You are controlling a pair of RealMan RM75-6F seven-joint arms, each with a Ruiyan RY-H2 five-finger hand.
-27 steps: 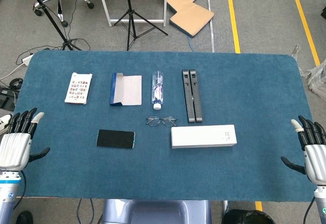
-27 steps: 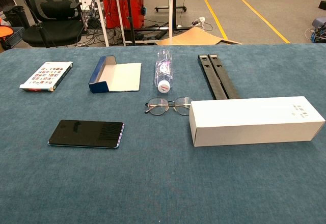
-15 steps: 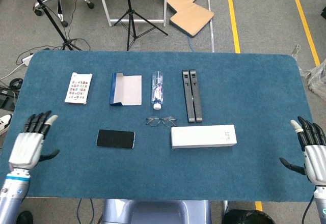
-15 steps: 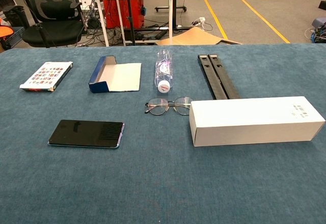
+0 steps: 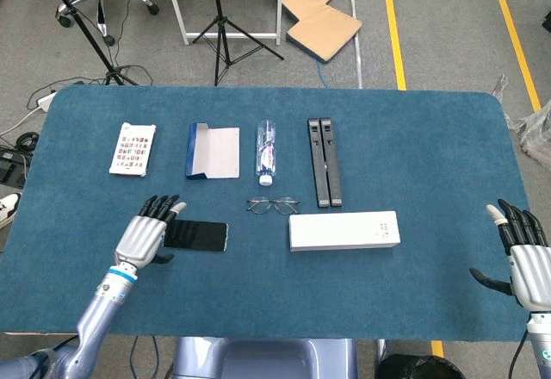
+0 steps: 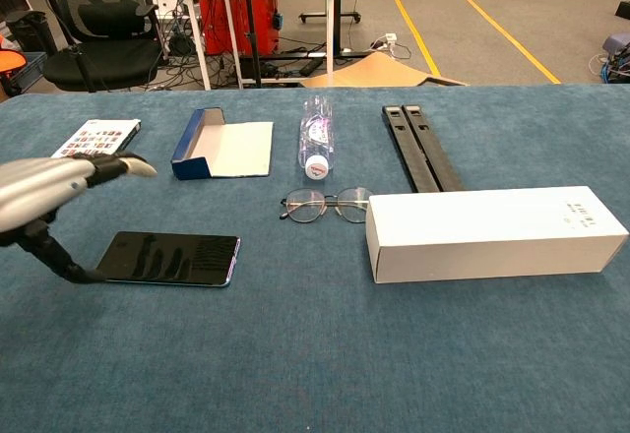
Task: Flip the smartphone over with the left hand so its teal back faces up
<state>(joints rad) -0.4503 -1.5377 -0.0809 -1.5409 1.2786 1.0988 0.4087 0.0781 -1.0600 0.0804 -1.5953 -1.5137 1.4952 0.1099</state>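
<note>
a small printed booklet (image 5: 133,148) is seen at the far left of the blue table (image 5: 413,138), with an opened blue case (image 5: 212,151) just to its right. nearer the front edge, the left hand (image 5: 148,232) is held over the left end of the smartphone (image 5: 200,235), its fingers apart and extended, nothing gripped; in the chest view the thumb tip is seen down at the phone's left edge, though contact cannot be confirmed. the smartphone (image 6: 172,257) lies flat with its dark screen facing up. a clear bottle (image 5: 267,150) lies on its side past the case, with a pair of glasses (image 5: 273,204) in front of it. two black bars (image 5: 324,160) lie side by side, and a long white box (image 5: 343,230) rests in front of them. at the far right edge, the right hand (image 5: 523,254) is held with fingers spread, empty.
</note>
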